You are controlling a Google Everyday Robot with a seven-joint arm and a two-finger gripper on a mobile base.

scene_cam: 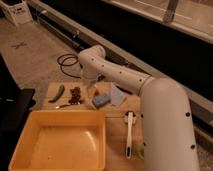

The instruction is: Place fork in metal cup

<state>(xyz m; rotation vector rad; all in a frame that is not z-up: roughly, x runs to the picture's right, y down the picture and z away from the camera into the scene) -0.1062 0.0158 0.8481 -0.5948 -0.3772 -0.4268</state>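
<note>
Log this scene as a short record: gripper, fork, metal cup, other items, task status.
gripper: the gripper hangs over the wooden board, between the dark brown item and the blue sponge; jaws open, nothing held
fork: the fork lies on the board left of the gripper, near the yellow tray
metal cup: not in view; the white arm covers the board's right side
other items: green vegetable, light blue cloth, white brush
task status: fork not yet picked up
</note>
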